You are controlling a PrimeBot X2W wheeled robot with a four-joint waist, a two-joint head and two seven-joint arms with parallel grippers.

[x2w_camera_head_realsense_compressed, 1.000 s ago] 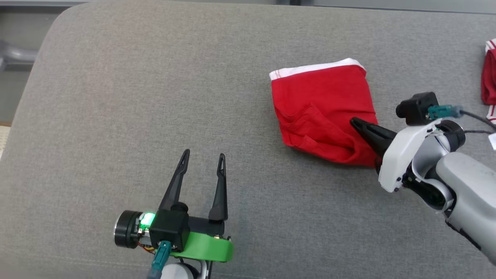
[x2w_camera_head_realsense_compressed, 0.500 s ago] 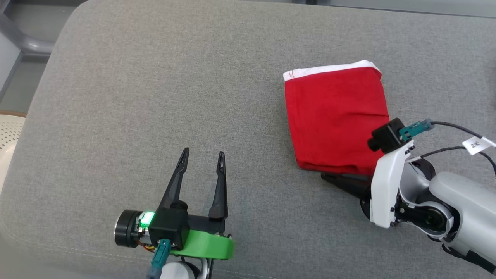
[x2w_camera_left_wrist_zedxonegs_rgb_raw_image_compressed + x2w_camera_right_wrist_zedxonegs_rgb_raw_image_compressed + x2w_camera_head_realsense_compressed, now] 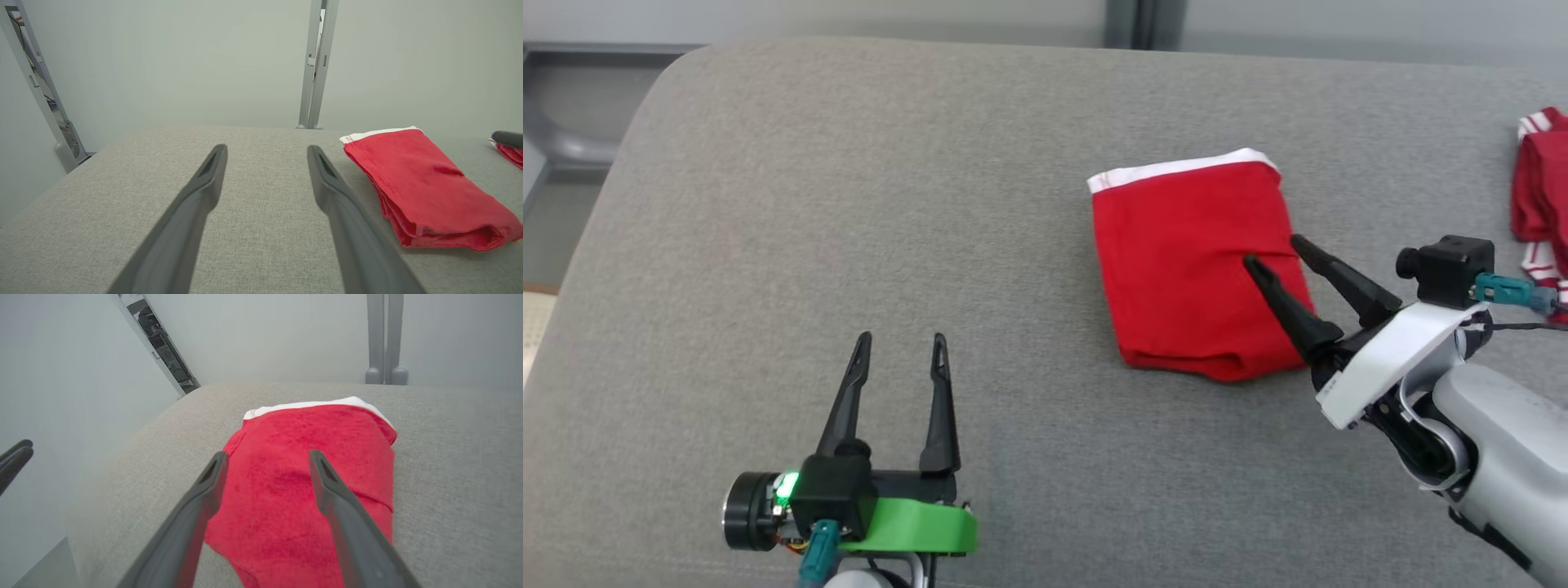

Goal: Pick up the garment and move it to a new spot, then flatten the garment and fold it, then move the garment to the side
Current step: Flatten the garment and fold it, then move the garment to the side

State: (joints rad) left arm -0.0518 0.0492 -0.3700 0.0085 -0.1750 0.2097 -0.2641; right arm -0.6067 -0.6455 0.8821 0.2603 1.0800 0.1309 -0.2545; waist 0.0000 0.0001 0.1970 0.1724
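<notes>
Left claw (image 3: pixel 901 336): open, its two dark fingers spread and holding nothing; it sits over bare cloth at the near left of the worktop (image 3: pixel 849 204), well apart from the garment. In the left wrist view the left claw (image 3: pixel 266 148) points across the grey surface toward a pale wall.

Worktop: grey woven covering with a rounded far-left corner.

Garment (image 3: pixel 1184 261): red with a white band along its far edge, folded into a compact rectangle, lying flat right of centre. In the left wrist view the garment (image 3: pixel 421 183) shows stacked layers at its near edge.

Right claw (image 3: pixel 1272 249): open, gripping nothing, fingertips over the garment's right part; whether they touch the cloth I cannot tell. In the right wrist view the right claw (image 3: pixel 267 453) straddles the garment (image 3: pixel 327 424).

Second red cloth (image 3: pixel 1535 196): red with white stripes, at the far right edge, apart from the garment.
</notes>
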